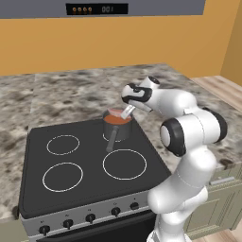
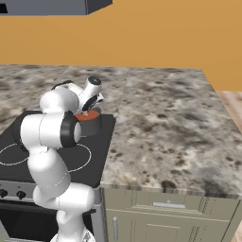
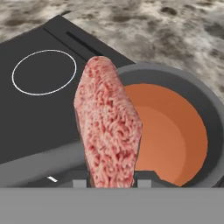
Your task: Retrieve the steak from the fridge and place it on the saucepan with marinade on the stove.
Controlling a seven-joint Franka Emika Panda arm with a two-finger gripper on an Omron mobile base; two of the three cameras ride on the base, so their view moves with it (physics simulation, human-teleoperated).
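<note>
My gripper [image 3: 109, 181] is shut on the steak [image 3: 107, 127], a pinkish-red oblong slab that stands on edge between the fingertips. The steak hangs just above the left rim of the saucepan [image 3: 205, 105], partly over the reddish-brown marinade [image 3: 170, 131]. In the left base view the gripper [image 1: 124, 112] holds the steak [image 1: 113, 112] low over the saucepan [image 1: 117, 129] on the back right burner of the black stove [image 1: 85, 160], with the pan's handle [image 1: 111, 142] pointing toward the front. In the right base view the saucepan [image 2: 90, 125] sits behind my arm. The fridge is out of view.
Marbled stone counter [image 1: 56, 94] surrounds the stove and stretches wide to the right [image 2: 170, 123]. Black knobs [image 1: 90, 218] line the stove's grey front. A range hood [image 1: 97, 8] hangs above against the orange wall. Pale cabinet drawers [image 2: 165, 212] sit under the counter.
</note>
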